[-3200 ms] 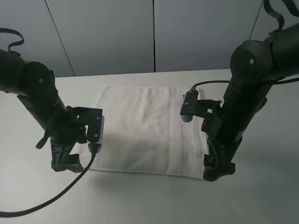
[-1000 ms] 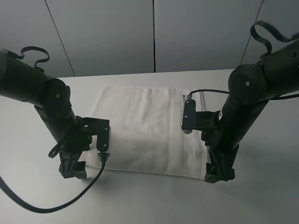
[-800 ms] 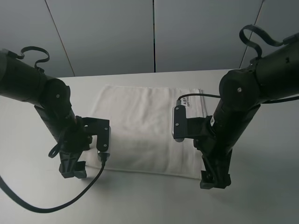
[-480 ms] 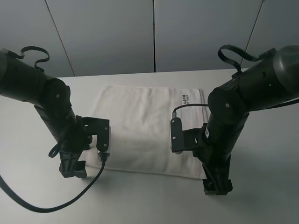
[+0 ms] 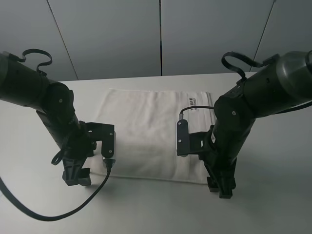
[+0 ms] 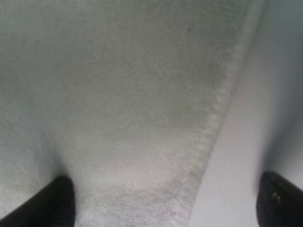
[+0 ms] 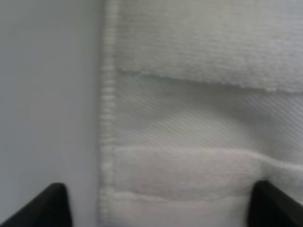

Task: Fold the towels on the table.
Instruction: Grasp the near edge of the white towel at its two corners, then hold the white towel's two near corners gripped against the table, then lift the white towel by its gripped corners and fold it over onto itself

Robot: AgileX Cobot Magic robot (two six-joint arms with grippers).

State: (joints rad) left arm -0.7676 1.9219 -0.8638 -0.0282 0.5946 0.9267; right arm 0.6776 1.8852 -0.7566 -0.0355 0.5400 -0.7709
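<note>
The white towel (image 5: pixel 146 131) lies flat on the white table (image 5: pixel 146 209), with its small printed label (image 5: pixel 193 101) near the far right corner. My left gripper (image 5: pixel 75 178) points down at the towel's near left corner. In the left wrist view (image 6: pixel 170 203) its fingertips (image 6: pixel 59 203) are wide apart, with the towel's hemmed edge (image 6: pixel 213 127) running between them. My right gripper (image 5: pixel 222 187) points down at the near right corner. In the right wrist view (image 7: pixel 163 205) it is open over the woven border band (image 7: pixel 189 118) and the towel's edge. Neither holds anything.
Grey wall panels (image 5: pixel 161 34) stand behind the table's far edge. A black cable (image 5: pixel 58 209) loops from the left arm across the table's near left part. Both arms' dark bodies stand over the towel's left and right sides.
My right arm has swung in and toward the near edge, uncovering the label, and its gripper has shifted slightly along the near right corner. My left arm moved earlier and has stayed still for the last second.
</note>
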